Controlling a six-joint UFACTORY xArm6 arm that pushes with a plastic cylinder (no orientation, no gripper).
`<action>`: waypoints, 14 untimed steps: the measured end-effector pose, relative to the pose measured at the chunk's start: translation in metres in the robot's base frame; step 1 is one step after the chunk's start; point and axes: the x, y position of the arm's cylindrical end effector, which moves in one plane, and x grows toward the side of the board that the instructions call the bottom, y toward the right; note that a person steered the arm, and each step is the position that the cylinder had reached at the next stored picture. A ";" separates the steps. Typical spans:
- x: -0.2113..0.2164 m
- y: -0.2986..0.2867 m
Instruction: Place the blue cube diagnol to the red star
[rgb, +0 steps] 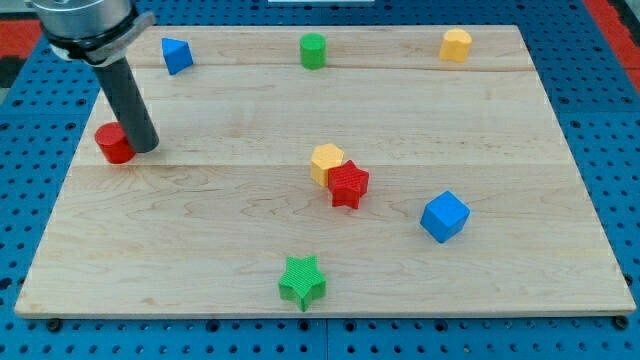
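The blue cube (444, 216) sits on the wooden board at the view's lower right. The red star (348, 184) lies near the board's middle, to the cube's upper left, touching a yellow block (326, 162) on its upper left side. My tip (143, 147) is at the view's far left, right beside a red cylinder (113, 143), far from the blue cube and the red star.
A green star (302, 281) lies near the bottom edge. A blue block (176, 54), a green cylinder (313, 50) and a yellow block (456, 44) stand along the top edge. The wooden board (220, 250) lies on a blue pegboard.
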 end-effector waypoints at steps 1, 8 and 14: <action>0.000 0.034; 0.133 0.361; 0.051 0.379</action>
